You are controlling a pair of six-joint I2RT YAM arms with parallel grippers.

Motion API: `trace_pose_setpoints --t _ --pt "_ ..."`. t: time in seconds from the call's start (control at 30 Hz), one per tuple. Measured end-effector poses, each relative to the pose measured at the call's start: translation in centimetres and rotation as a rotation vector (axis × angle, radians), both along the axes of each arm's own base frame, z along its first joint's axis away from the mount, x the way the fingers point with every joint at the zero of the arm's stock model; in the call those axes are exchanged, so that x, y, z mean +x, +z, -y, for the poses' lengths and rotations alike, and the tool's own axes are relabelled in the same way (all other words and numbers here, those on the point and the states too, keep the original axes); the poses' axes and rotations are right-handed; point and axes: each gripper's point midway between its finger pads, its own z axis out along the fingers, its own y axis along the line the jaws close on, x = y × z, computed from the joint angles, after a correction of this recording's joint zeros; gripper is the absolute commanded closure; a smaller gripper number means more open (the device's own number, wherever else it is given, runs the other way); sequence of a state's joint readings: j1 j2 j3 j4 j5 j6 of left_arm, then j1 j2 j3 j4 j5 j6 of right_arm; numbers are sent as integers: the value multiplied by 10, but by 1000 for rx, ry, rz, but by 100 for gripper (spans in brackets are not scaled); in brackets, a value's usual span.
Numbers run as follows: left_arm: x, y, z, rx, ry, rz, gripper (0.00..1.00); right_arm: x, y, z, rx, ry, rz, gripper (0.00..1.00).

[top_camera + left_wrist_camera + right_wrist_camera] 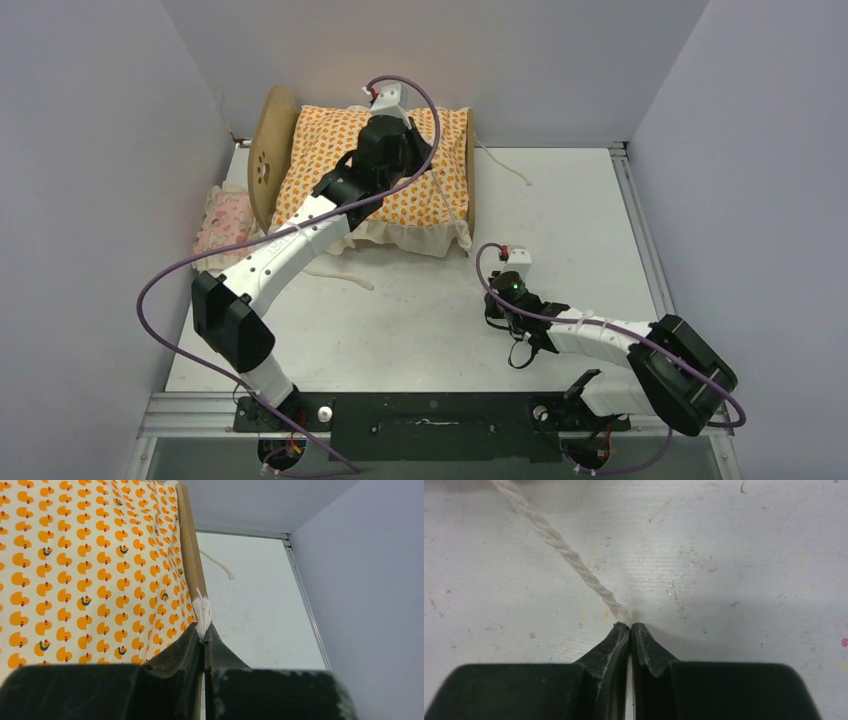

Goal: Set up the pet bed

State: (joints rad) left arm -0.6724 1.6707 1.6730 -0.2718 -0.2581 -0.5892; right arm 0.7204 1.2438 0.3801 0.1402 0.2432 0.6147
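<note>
While the top view hides both tips, the wrist cams show the left tool [204, 639] clenched on a frayed cord [202, 612] at the pet bed [268, 150], upper left overhead, and the right tool [630, 627] pinching a twisted rope [569, 555].

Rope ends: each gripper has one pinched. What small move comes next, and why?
Probably open the right gripper to let go of its twisted rope, then move that gripper toward the pet bed, where the left gripper is shut on a frayed rope end at the footboard. The ends sit apart and likely must meet for tying.

Left hand [204, 639] pinches a frayed white cord [202, 611] beside the pet bed [189, 555] edge.
</note>
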Motion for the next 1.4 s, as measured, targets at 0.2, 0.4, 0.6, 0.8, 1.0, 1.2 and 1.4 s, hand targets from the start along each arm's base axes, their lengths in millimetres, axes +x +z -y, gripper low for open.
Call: trace_pose_setpoints --t 0.2,0.4,0.6,0.8,1.0,1.2,1.4 --pt "1 2 -5 -15 -30 2 100 8 -10 -6 -22 5 -45 72" --pt "-37 -33 16 -71 -154 -55 100 5 10 -7 -54 63 -43 61" --pt "-77 -98 34 -76 -236 -189 100 42 113 -32 9 99 149 65" --pt "-80 -99 35 -111 -235 -197 100 76 157 -51 38 65 236 67" --pt "-82 -75 34 -157 -238 -152 100 88 116 -54 -33 32 155 66" --pt "-83 -77 32 -165 -234 -150 100 94 103 -53 -50 -12 132 65" --pt "-84 -81 32 -168 -229 -159 100 101 95 -52 -63 -48 127 68"
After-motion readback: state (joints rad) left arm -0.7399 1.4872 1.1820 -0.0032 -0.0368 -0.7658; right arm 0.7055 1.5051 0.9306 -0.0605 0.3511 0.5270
